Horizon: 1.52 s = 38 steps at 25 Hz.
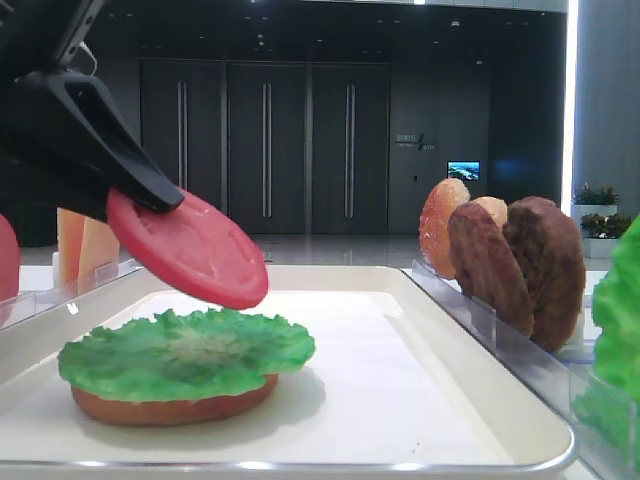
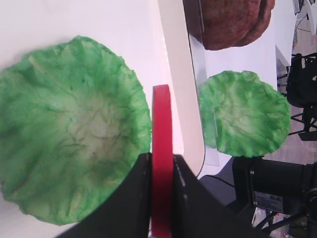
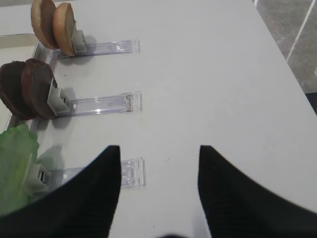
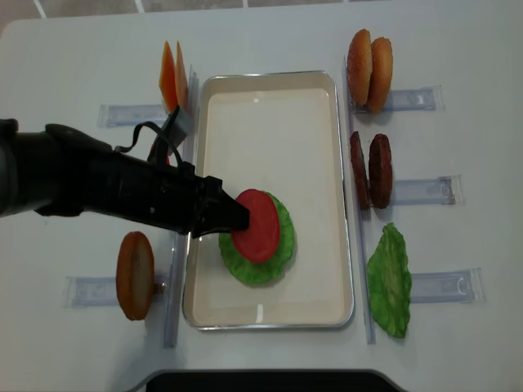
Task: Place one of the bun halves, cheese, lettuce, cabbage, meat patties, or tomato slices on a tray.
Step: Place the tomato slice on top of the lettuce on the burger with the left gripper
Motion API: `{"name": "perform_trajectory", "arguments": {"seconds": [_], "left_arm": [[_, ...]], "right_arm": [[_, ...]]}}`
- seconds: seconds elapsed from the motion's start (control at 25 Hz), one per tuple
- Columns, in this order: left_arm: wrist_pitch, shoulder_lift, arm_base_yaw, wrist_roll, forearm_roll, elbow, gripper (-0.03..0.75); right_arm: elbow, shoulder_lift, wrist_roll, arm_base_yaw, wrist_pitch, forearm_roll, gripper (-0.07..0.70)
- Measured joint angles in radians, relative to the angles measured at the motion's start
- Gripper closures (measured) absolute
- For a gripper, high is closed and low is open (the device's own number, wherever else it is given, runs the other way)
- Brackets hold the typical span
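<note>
The off-white tray (image 4: pixel 270 90) lies on the white counter (image 4: pixel 458 49), and everything here is placed against it. Inside the tray, toward its near end, a bun half (image 1: pixel 175 405) sits flat with a ruffled lettuce leaf (image 1: pixel 185 352) lying on top of it. Only the low side view shows the bun; from overhead the leaf hides it completely.

The left gripper (image 4: pixel 233 219) reaches in over the tray's left rim, its jaws pinching a red tomato slice (image 4: pixel 256 225) by the edge. The low side view shows the slice tilted, its lower edge just above the lettuce with a gap between them, which the overhead view cannot show: there the slice simply overlaps the leaf. The left wrist view sees the slice edge-on as a red strip (image 2: pixel 161 158) between the two black jaws, with the leaf to one side below it.

To the right of the tray, clear slotted racks hold upright pieces: two bun halves (image 4: pixel 369 59) by its far end, two dark brown meat patties (image 4: pixel 370 170) by its middle, and a second lettuce leaf (image 4: pixel 390 280) by its near end. To the left of the tray stand orange-yellow cheese slices (image 4: pixel 171 75) by the far end and another bun half (image 4: pixel 136 273) by the near end.

The right gripper (image 3: pixel 158 191) appears only in its own wrist view, its jaws spread apart with nothing between them, over the bare counter right of the tray and its racks.
</note>
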Motion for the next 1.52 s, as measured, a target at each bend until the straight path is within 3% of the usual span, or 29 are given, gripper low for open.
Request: {"name": "perform_trajectory", "arguments": {"seconds": [0.4, 1.04, 1.2, 1.52], "left_arm": [[-0.035, 0.000, 0.000, -0.007, 0.009, 0.000, 0.659], [-0.035, 0.000, 0.000, 0.028, -0.004, 0.000, 0.659], [-0.004, 0.039, 0.000, 0.059, -0.031, 0.000, 0.659], [-0.001, 0.075, 0.000, 0.084, -0.047, 0.000, 0.659]], "right_arm": [[0.000, 0.000, 0.000, 0.000, 0.000, 0.000, 0.286], [0.000, 0.000, 0.000, 0.000, 0.000, 0.000, 0.286], [0.000, 0.000, 0.000, 0.000, 0.000, 0.000, 0.286], [0.000, 0.000, 0.000, 0.000, 0.000, 0.000, 0.286]]}}
